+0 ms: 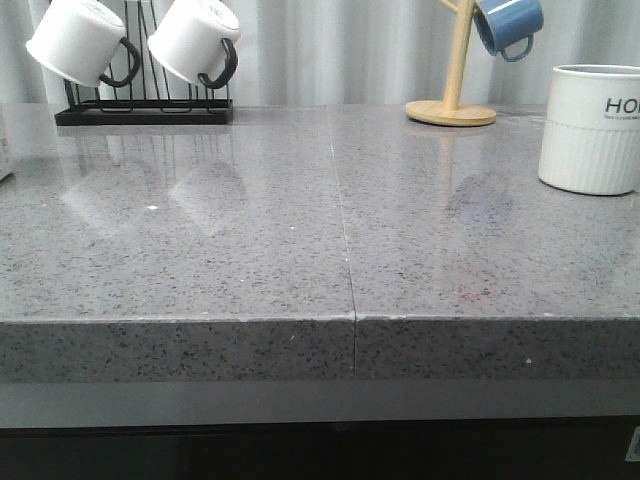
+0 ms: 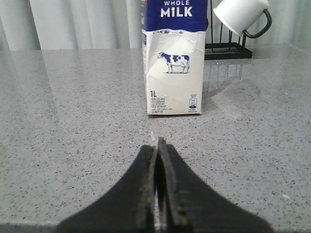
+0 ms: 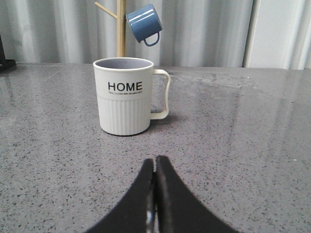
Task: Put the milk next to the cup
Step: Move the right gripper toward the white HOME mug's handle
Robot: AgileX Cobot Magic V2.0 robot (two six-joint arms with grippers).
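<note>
The milk carton (image 2: pixel 174 58) stands upright on the grey counter in the left wrist view, blue top reading "WHOLE MILK", cow picture on the white part. My left gripper (image 2: pixel 158 144) is shut and empty, a short way in front of it. The cream-white "HOME" cup (image 3: pixel 125 95) stands upright in the right wrist view, handle to its right; it also shows at the right edge of the front view (image 1: pixel 592 127). My right gripper (image 3: pixel 155 161) is shut and empty, in front of the cup and apart from it. Neither gripper shows in the front view, but a sliver of the milk does at its left edge.
A black rack (image 1: pixel 145 108) with two white mugs with black handles (image 1: pixel 88 42) stands at the back left. A wooden mug tree (image 1: pixel 452 100) holding a blue mug (image 1: pixel 508 24) stands at the back right. The counter's front edge (image 1: pixel 320 322) runs across the front view.
</note>
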